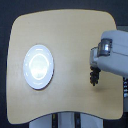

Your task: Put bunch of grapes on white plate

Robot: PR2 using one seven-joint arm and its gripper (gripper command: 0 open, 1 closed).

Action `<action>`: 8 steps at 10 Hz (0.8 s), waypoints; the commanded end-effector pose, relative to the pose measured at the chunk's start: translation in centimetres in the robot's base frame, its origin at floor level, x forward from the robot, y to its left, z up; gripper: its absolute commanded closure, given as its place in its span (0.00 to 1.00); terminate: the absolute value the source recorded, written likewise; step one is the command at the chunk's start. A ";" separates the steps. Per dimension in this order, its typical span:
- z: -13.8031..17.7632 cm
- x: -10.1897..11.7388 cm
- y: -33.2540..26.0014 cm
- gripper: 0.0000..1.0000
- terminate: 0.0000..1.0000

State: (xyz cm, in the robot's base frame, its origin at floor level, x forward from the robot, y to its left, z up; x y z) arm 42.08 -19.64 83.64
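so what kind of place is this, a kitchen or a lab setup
Probably a lab test setup rather than a kitchen: a bare light wooden tabletop, a single white plate, and a robot arm with its gripper over the table.

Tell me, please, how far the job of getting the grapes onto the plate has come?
Done, it seems: the bunch of grapes hangs at the gripper, apparently picked up, though the jaws are too blurred to confirm. In hand: carrying it over the table. Left: the white plate is bare, far toward the exterior view's left.
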 end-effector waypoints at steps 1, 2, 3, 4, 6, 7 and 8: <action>6.8 0.6 7.9 1.00 0.00; 6.9 0.1 11.6 1.00 0.00; 6.7 -0.3 13.4 1.00 0.00; 6.4 -0.8 15.9 1.00 0.00; 5.7 -0.9 20.0 1.00 0.00; 5.2 -1.0 21.4 1.00 0.00; 4.3 -1.0 23.4 1.00 0.00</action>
State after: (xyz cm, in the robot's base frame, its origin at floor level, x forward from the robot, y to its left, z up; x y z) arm 41.79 -5.04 89.97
